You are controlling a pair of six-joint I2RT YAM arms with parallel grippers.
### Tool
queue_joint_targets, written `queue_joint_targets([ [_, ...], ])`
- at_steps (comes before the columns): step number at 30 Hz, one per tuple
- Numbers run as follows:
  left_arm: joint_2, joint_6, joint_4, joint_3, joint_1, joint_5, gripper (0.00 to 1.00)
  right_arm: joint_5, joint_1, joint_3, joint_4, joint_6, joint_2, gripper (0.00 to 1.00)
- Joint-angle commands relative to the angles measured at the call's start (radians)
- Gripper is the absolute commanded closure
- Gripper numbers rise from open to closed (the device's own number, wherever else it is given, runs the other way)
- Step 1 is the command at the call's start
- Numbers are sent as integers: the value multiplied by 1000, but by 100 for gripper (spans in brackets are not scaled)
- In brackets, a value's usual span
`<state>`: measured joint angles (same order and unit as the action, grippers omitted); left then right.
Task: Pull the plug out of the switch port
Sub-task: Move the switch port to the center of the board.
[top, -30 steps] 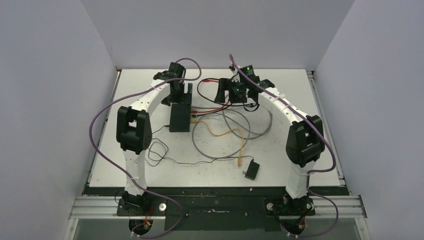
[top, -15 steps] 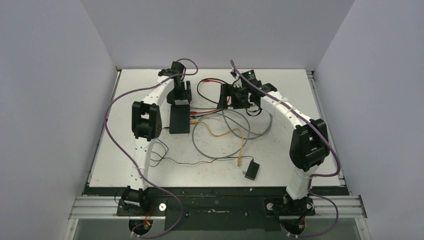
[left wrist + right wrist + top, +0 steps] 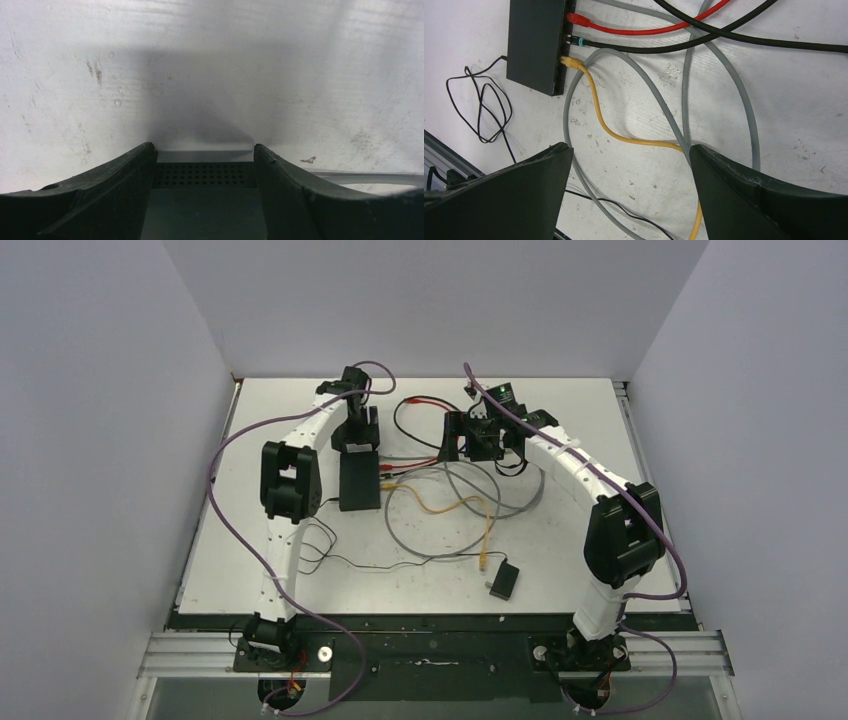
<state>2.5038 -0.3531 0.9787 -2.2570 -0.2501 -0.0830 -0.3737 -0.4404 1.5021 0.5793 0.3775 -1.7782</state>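
- Finds the switch (image 3: pixel 359 483) left of centre on the worktop (image 3: pixel 600 430), toward the far edge, long axis running far to near.
- Clamps it with the left gripper (image 3: pixel 204 152) across the far short end. Fingers (image 3: pixel 115 190) flush on both long sides, no gap visible, vented end face between them.
- Reads as an anchor: stops the box sliding when a cable gets pulled.
- Leaves the port edge, facing the worktop's right edge, free of the left arm.
- Shows three seated in that edge: red plug (image 3: pixel 576 19), teal plug (image 3: pixel 579 42), yellow plug (image 3: pixel 568 61). Can't tell which is the target.
- Holds the right gripper (image 3: pixel 631 195) spread wide, empty, hovering over the grey cable (image 3: pixel 649 95) loop, right of the switch and apart from every plug.
- Judges this the bracing stage: no plug gripped yet.
- Next likely needs a descent onto one plug body, then a straight pull away from the port edge. Could snag on neighbouring cables or a latch tab.
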Motion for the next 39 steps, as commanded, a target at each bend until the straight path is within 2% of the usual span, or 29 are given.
queue_joint_targets([
  [1,-42,-2,51,95,-26,4,32,10,-3,20,-7,-6,35,10],
  [13,-247,-107,-114,429,-53,83,34,-1,-4,17,-7,-7,24,10],
  [27,-351,-110,-140,563,-138,83,34,30,-4,25,1,-28,55,10],
  [33,-381,-116,-151,606,-182,83,34,193,-5,22,-36,-16,130,10],
  [39,-425,-127,-175,652,-229,74,34,442,-11,-146,-255,-40,323,10],
])
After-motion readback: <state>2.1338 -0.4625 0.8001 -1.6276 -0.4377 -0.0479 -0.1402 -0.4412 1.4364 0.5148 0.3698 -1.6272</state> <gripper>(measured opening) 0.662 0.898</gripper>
